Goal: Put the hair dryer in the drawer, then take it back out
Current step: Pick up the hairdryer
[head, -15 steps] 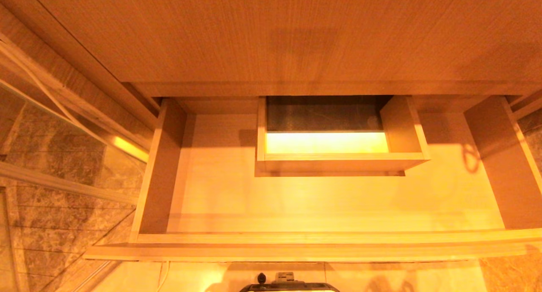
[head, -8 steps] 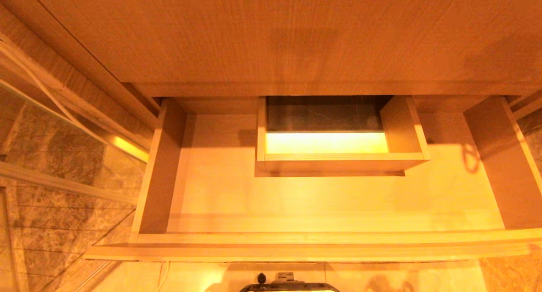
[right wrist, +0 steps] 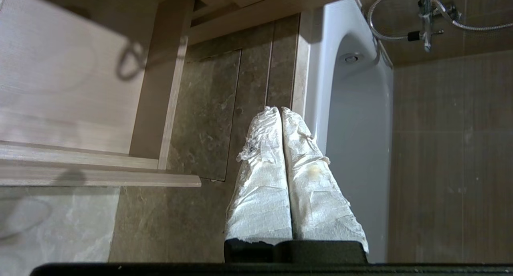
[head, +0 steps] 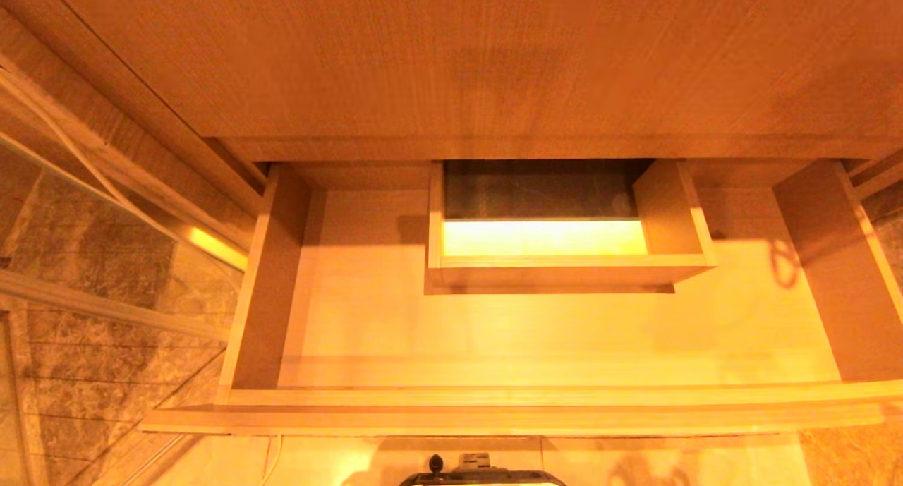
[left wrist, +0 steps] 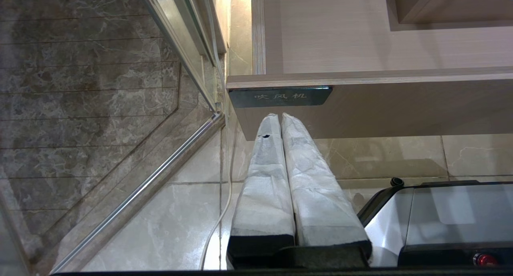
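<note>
1. The drawer (head: 536, 331) stands pulled out beneath the counter (head: 451, 56), its long axis running left to right across the head view. The right end of its front edge is cut off by the picture's edge. Its floor lies bare; the hair dryer shows in no view.
2. Drawer material: light wood-grain board, flat handleless front, pale smooth floor. A boxed rectangular cut-out (head: 557, 225) rises at the rear; its depth is dark and hard to make out.
3. A small black label (left wrist: 280, 96) sits on the drawer front, just beyond the fingertips of the left hand (left wrist: 277, 116).
4. Left hand: two long fingers wrapped in white tape, pressed together, holding nothing, pointing toward the drawer front from below.
5. Right hand (right wrist: 276, 109): taped fingers likewise together and empty, outside the drawer's right side wall (right wrist: 160, 79), aimed at dark marbled tiles (right wrist: 208, 115).
6. Beyond the right hand, a white bathtub (right wrist: 352, 107); the shower hose (right wrist: 400, 15) above is cut off.
7. Beside the left hand, a glass panel (left wrist: 176, 47) and marbled floor tiles (left wrist: 160, 228).
</note>
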Robot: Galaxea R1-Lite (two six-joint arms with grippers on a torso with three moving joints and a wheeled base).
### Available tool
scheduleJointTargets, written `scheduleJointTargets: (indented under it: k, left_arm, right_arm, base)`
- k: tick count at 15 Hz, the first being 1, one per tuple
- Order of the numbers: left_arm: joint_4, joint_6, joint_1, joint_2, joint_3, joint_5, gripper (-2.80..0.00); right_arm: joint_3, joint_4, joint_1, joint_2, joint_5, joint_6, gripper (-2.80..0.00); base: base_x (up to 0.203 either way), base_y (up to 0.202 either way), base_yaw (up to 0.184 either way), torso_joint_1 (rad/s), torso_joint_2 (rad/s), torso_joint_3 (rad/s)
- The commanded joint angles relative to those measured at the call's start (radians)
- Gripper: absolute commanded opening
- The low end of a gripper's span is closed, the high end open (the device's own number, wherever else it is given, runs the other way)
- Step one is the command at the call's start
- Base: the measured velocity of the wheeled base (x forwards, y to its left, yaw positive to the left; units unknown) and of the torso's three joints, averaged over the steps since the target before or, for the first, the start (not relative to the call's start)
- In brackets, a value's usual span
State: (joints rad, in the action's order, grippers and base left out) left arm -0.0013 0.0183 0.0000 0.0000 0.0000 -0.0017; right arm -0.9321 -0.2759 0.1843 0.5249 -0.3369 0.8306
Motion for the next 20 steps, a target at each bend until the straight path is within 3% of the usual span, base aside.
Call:
scheduleJointTargets:
  k: [1, 20]
  left_arm:
    - [0.000, 0.000, 0.000, 0.000, 0.002, 0.000, -2.80]
    - [0.000, 0.000, 0.000, 0.000, 0.002, 0.000, -2.80]
  right_arm:
    - [0.004, -0.009, 0.001, 0.003, -0.010, 0.004, -2.80]
    - [-0.001, -0.020, 0.015, 0.004, -0.004, 0.004, -2.80]
  base:
    - [0.000, 0.000, 0.000, 0.000, 0.00, 0.000]
    - [0.000, 0.000, 0.000, 0.000, 0.00, 0.000]
